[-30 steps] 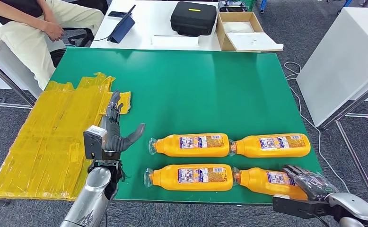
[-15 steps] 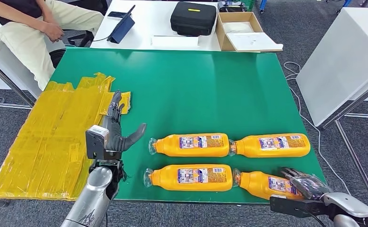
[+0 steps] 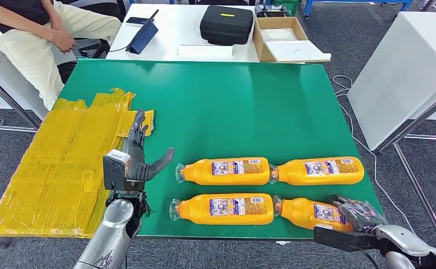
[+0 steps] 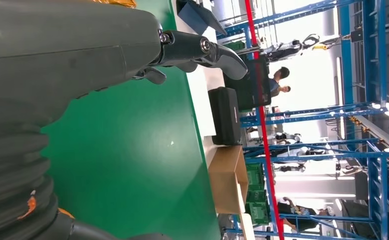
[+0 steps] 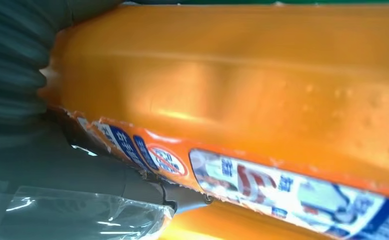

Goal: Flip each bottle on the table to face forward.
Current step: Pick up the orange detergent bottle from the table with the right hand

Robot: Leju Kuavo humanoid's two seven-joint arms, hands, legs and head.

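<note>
**A:** Bottles first, going left to right: how many, and where do they lie?

**B:** Four orange ones, all on their sides near the front edge of the green surface [image 3: 232,101], in two rows of two. The back left bottle [image 3: 225,171] and the front left bottle [image 3: 222,209] lie toward the middle of that edge. The back right bottle [image 3: 318,171] and the front right bottle [image 3: 312,213] sit near the front right corner. Within each row the bottles lie end to end and look to be touching.

**A:** Which way do the labels face?

**B:** All four show a printed label upward. Whether that is the front or the back, I cannot tell; the print is too small.

**A:** And the hands?

**B:** The left hand [image 3: 139,154] hovers over the surface beside the yellow sheet [image 3: 59,162], just left of the two left bottles. Its fingers are spread and it holds nothing. The right hand [image 3: 360,216] is at the front right corner, wrapped over the far end of the front right bottle. In the right wrist view, the orange body and label press right against a finger.

**A:** So how far along is the job?

**B:** My judgement is that one bottle is being gripped now. I cannot tell how many are already done. The left two look untouched by either hand.
</note>
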